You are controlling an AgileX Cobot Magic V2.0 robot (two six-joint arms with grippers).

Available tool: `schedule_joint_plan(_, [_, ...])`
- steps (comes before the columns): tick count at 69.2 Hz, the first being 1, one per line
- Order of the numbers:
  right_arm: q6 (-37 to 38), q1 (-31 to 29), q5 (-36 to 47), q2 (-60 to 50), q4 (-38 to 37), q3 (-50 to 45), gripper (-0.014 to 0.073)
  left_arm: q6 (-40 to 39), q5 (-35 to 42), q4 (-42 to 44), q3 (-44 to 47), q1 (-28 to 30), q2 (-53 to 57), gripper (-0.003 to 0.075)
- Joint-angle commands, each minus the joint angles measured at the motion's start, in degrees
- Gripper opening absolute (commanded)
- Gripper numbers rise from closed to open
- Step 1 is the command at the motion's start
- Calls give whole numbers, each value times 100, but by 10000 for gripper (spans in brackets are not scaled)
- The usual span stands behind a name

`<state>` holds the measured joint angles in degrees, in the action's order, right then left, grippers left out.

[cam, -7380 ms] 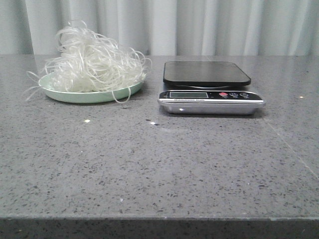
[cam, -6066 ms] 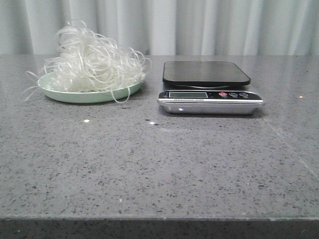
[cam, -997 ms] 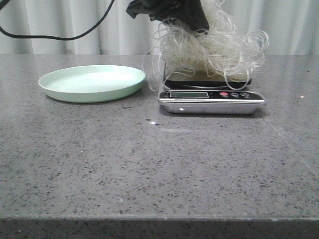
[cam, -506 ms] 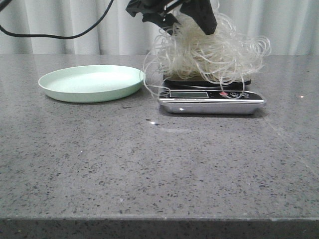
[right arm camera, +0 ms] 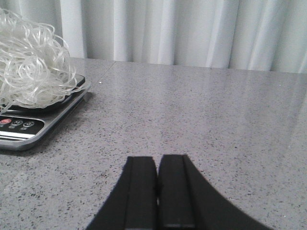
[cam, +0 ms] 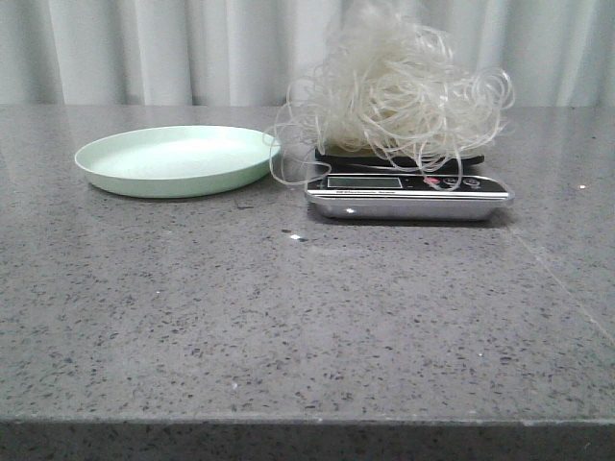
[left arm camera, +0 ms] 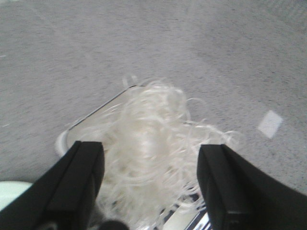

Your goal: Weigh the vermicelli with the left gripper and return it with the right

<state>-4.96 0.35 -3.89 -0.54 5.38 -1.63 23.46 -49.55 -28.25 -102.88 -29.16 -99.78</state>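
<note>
The vermicelli (cam: 399,91), a loose whitish tangle with curly loops, lies on the black platform of the kitchen scale (cam: 408,192); some loops hang over the display. It also shows in the left wrist view (left arm camera: 148,153) and the right wrist view (right arm camera: 31,60). The mint-green plate (cam: 178,158) stands bare to the scale's left. My left gripper (left arm camera: 149,148) is open above the tangle, its black fingers wide apart and clear of the strands; it is out of the front view. My right gripper (right arm camera: 157,160) is shut and empty, low over the table to the right of the scale (right arm camera: 29,129).
The grey speckled table (cam: 307,317) runs to a front edge near the camera. White curtains (cam: 144,48) hang behind it. A small white fleck (cam: 296,237) lies on the table in front of the scale.
My left gripper let go of the vermicelli and rose out of the front view. The tangle now rests on the scale. Earlier it lay on the plate.
</note>
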Motion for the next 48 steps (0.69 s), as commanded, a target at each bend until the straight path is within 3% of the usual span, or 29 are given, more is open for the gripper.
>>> schedule_joint_plan(1, [-41,-22,493,-91,-78,50,151,-125,139,-58,-43,239,498,470])
schedule_joint_plan(10, [-41,-22,493,-91,-78,50,151,-125,126,-18,191,512,747,466])
schedule_joint_plan(22, [-41,-22,493,-91,-78,50,151,-125,247,136,881,1077,1387,365])
schedule_joint_plan(48, [-41,-22,493,-91,-78,50,151,-125,1699,161,3477,2723,3610,200])
